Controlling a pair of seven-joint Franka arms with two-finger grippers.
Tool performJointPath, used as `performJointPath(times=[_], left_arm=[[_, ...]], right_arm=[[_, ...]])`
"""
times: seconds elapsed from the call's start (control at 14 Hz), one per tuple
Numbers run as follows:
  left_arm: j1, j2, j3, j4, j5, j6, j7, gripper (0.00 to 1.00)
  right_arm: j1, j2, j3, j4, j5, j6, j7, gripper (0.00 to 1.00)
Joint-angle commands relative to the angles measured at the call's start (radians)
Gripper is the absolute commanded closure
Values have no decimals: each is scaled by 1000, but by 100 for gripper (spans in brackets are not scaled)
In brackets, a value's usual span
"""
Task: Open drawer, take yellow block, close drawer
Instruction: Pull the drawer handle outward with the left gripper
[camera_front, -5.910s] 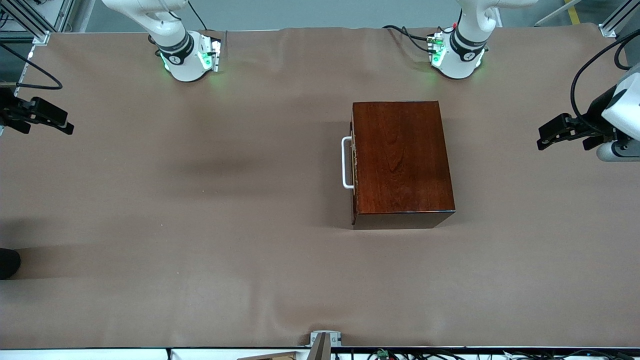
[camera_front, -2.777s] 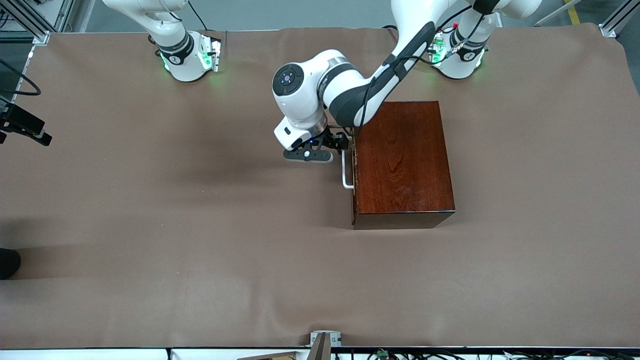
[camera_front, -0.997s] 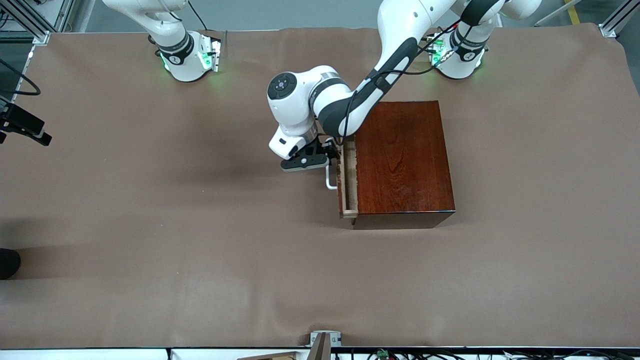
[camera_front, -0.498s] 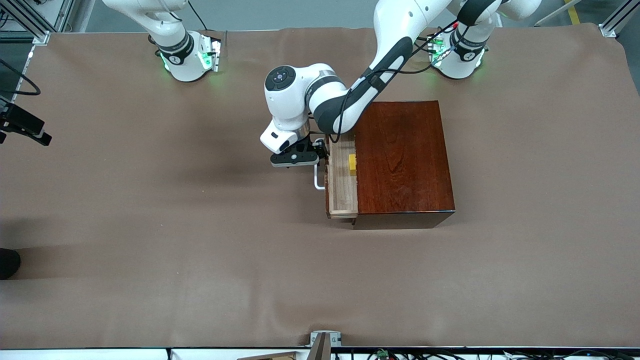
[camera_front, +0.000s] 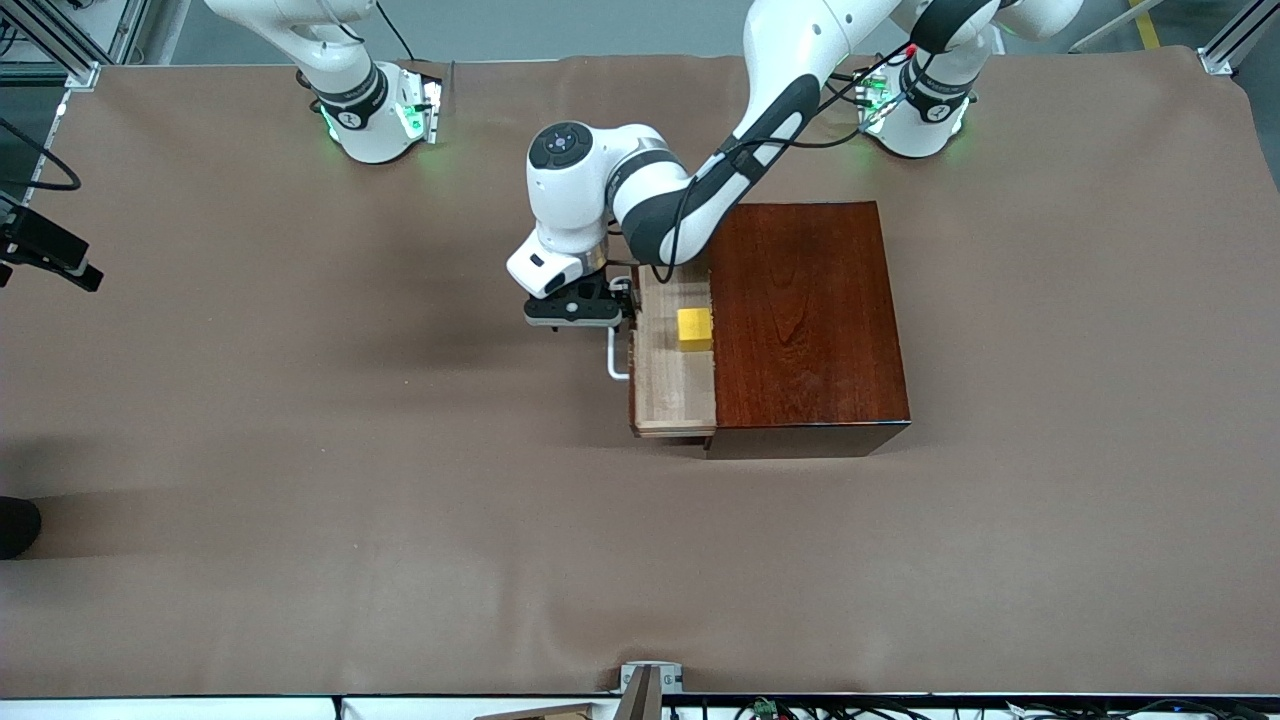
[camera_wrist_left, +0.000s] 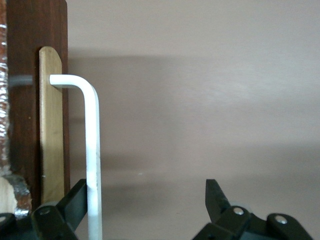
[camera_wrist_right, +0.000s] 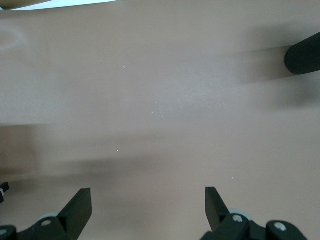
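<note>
The dark reddish-brown wooden box (camera_front: 805, 315) stands on the brown table. Its drawer (camera_front: 670, 385) is pulled out toward the right arm's end and shows a pale wood floor. The yellow block (camera_front: 694, 328) lies in the drawer next to the box's opening. My left gripper (camera_front: 620, 305) is at the white handle (camera_front: 612, 362). In the left wrist view the gripper (camera_wrist_left: 147, 192) is open, and the handle bar (camera_wrist_left: 92, 150) runs between the fingers, against one finger (camera_wrist_left: 75, 197). My right gripper (camera_front: 50, 262) waits open over the table's edge at the right arm's end, and is empty in the right wrist view (camera_wrist_right: 147, 197).
A dark rounded object (camera_front: 15, 525) sits at the table's edge at the right arm's end, nearer the front camera; it also shows in the right wrist view (camera_wrist_right: 302, 60). A small bracket (camera_front: 650, 678) sits at the table's near edge.
My left gripper has drawn the handle toward the right arm's end, and the drawer has slid farther out. The yellow block now shows in full. The right arm has not moved.
</note>
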Motion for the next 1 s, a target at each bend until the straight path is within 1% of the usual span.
performJointPath(times=[0.0,0.36,0.57,0.78,0.93], left_arm=[[-4,50,-10,55,6,83,-7,0],[-12,65,-10,56,6,148,-7,0],[-21,65,-12,70,6,154,-7,0],[-27,65,-14,81,6,154,-7,0],[-27,64,-17,87,6,154,-7,0]], right_arm=[[-21,0,14,14,2,-13,8,0],[-8,6,17,14,16,-3,12,0],[22,45,21,14,40,6,14,0],[29,81,21,12,72,6,12,0],[35,139,21,14,100,10,12,0]])
